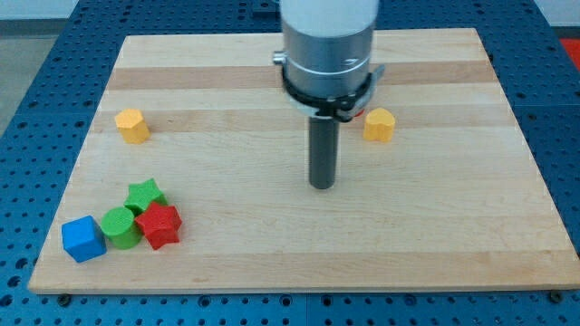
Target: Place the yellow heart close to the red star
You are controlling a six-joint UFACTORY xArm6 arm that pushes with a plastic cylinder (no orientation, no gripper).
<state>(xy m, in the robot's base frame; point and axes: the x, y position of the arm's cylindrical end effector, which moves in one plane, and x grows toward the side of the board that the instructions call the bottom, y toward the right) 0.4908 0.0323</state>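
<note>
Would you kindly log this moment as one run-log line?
my tip: mid-board, touching nothing | yellow heart: upper right of tip | red star: lower left cluster | heart and star far apart

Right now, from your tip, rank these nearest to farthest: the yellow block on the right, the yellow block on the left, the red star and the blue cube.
From my tip:
1. Yellow block on the view's right, just up-right of the tip.
2. Red star, lower left cluster.
3. Yellow block on the view's left, upper left.
4. Blue cube, far lower left.

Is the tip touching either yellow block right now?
No: my tip stands on bare board near the middle, apart from the yellow block at the view's right and the other yellow block at the left.
</note>
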